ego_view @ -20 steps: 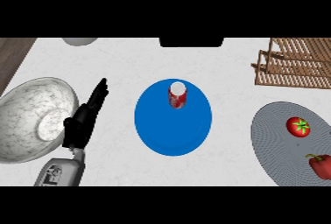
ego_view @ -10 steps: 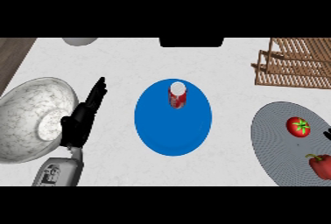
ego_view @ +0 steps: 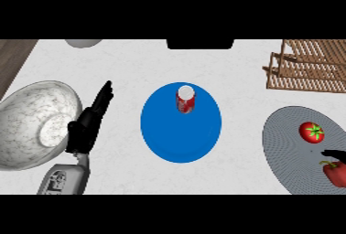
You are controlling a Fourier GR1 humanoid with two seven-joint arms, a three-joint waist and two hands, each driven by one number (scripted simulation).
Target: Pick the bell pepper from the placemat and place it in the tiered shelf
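The right robot hand (ego_view: pixel 334 154), fingers too hidden to tell, seems to touch the bell pepper (ego_view: pixel 334 173) on the grey placemat (ego_view: pixel 287 137); the left robot hand (ego_view: pixel 91 121) rests open.

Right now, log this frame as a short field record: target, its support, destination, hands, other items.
target: red bell pepper, lying near the right edge
support: grey round placemat
destination: wooden tiered shelf, top right
right hand: fingertips just above the pepper
left hand: open, beside marbled white bowl
others: red tomato on placemat; red can on blue plate
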